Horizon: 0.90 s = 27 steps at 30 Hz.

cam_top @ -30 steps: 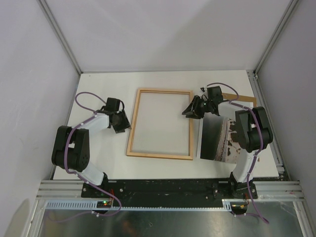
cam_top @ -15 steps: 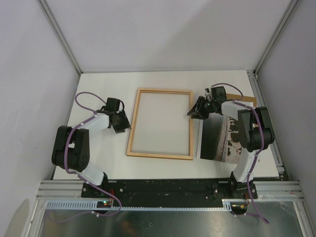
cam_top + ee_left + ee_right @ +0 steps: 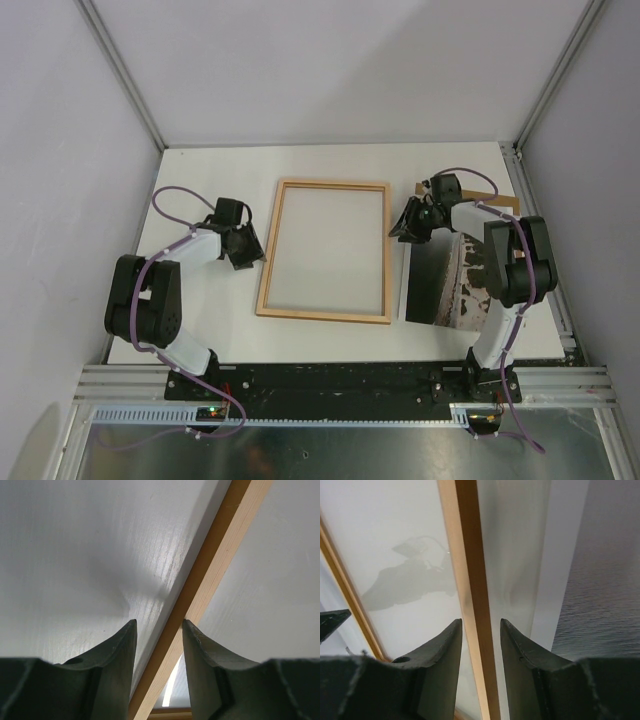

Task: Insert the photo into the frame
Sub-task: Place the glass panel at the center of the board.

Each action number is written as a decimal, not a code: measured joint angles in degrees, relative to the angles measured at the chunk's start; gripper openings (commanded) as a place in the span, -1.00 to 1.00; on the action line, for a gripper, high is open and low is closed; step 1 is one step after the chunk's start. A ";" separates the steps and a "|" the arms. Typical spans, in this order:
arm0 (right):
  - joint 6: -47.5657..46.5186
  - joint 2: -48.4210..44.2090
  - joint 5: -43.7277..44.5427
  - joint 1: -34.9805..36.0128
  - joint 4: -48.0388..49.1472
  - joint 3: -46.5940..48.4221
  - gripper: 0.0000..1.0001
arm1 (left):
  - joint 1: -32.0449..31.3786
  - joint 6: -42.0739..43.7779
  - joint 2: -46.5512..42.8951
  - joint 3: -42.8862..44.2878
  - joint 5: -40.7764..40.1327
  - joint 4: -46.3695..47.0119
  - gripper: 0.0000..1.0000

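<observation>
The frame (image 3: 326, 184) lies flat mid-table, light wood face up, with a reflective pane inside it. The photo (image 3: 440, 285) lies to its right, dark water on the side toward the frame, partly under the right arm. My left gripper (image 3: 248, 255) is open just outside the frame's left rail. In the left wrist view that rail (image 3: 215, 565) runs between the parted fingers of the left gripper (image 3: 159, 622). My right gripper (image 3: 403, 228) is open beside the right rail. That rail (image 3: 465, 555) shows between the jaws of the right gripper (image 3: 481, 621), with the photo (image 3: 605, 580) at the right.
A brown backing board (image 3: 497, 203) pokes out behind the right arm at the back right. Metal posts and grey walls close in the table on three sides. The arm bases stand along the near edge.
My right gripper has drawn back to the right, from over the frame's right rail to just outside it. The left arm, frame and photo have not moved.
</observation>
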 measured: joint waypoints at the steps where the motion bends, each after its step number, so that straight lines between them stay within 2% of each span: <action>1: -0.31 0.00 0.87 0.20 -0.50 0.11 -0.18 | 0.00 0.00 0.00 0.00 0.00 0.00 -0.07; 9: -2.19 0.00 8.11 4.42 -4.15 1.75 -0.20 | 0.00 0.00 0.00 0.00 0.00 0.00 -0.08; 16: -3.37 0.00 14.10 8.07 -6.38 4.15 -0.41 | 0.00 0.00 0.00 0.00 0.00 0.00 -0.07; 27: -4.17 0.94 18.51 9.86 -8.24 6.40 -0.55 | 0.00 0.00 0.00 0.00 0.00 -0.02 -0.07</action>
